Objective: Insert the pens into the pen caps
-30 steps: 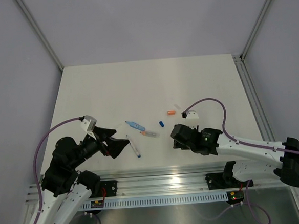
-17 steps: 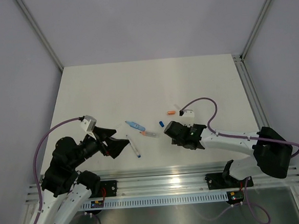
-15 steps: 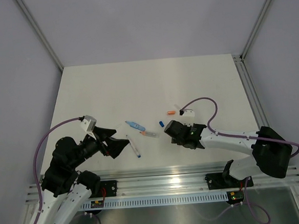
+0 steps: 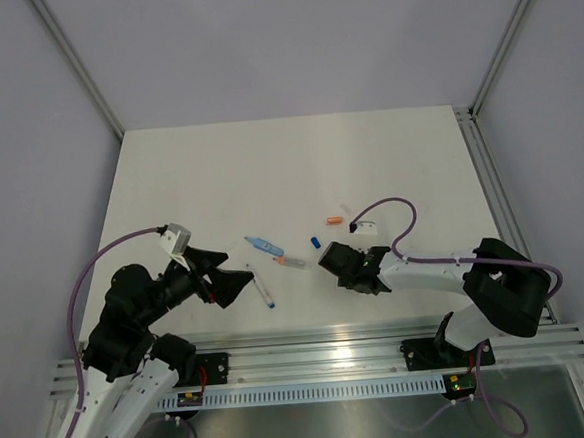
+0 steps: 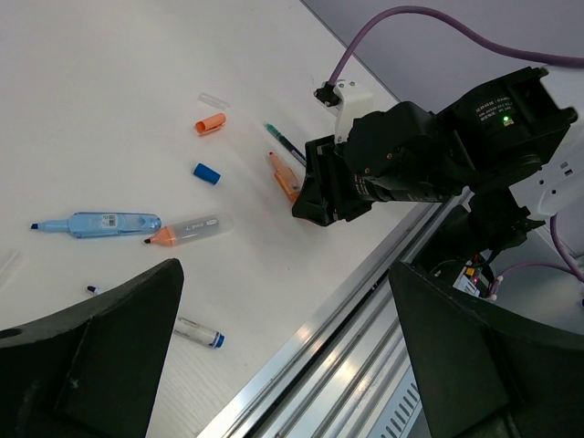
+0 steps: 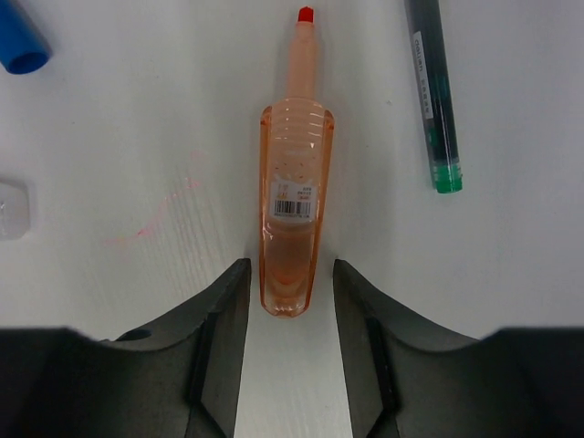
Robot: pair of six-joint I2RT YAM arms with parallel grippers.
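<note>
Orange translucent pen (image 6: 297, 182) lies flat on the white table (image 6: 137, 137), its red tip toward 12 o'clock. The right gripper (image 6: 290, 274) straddles the pen's rear end, its 2 fingers (image 6: 224, 319) set narrowly at either side with a thin strip of table showing each way, not clamped. A green-tipped dark pen (image 6: 433, 100) lies at 1 o'clock and a blue cap (image 6: 18, 46) at 10 o'clock. The left gripper (image 4: 221, 272) hovers at the right one's 9 o'clock, jaws wide, holding nothing. A light-blue pen (image 4: 265, 245) lies between them.
</note>
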